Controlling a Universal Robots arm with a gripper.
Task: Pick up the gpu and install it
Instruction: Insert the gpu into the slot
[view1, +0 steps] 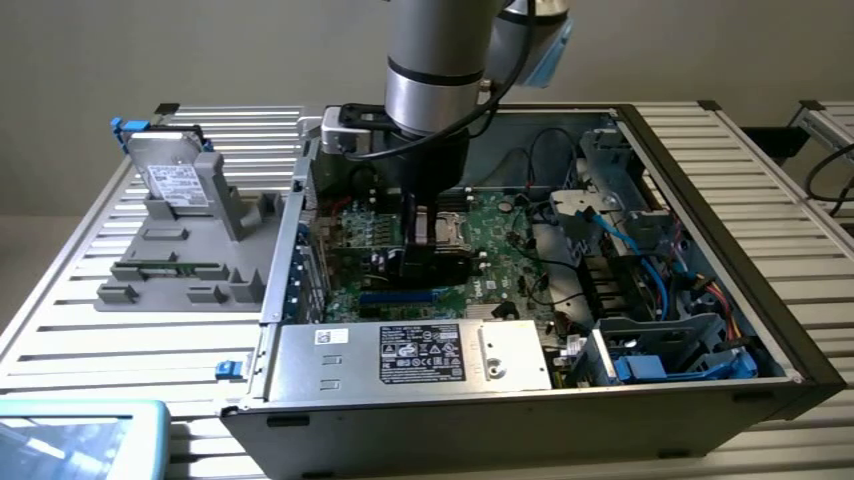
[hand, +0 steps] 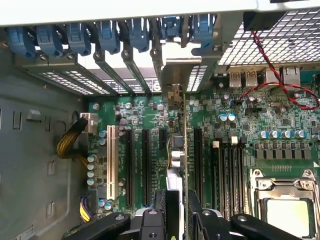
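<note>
We found the graphics card (hand: 177, 150) standing on edge inside the open computer case (view1: 767, 345). It was low over the long black slots (hand: 145, 165) of the green main board (hand: 145, 115). The claw (hand: 181, 207) was clenched on it, one finger against each flat face. We could not tell whether its lower edge had met a slot.

In the exterior view its long axis ran roughly from nine o'clock to three o'clock, parallel to the slots. The silver end bracket pointed toward nine o'clock, at the case's rear wall with its row of blue clips (hand: 107, 35).

We judged the pickup done and the installing step in hand. Seating seemed to call for the card's edge squarely over one slot, the bracket matched to a rear opening, and a straight push without tilt.

The arm (view1: 434, 60) came down from twelve o'clock. Outside the case, toward nine o'clock, a grey holder (view1: 234, 290) on the slatted table (view1: 80, 340) carried a metal drive (view1: 174, 180) and a narrow green memory stick (view1: 167, 268).
</note>
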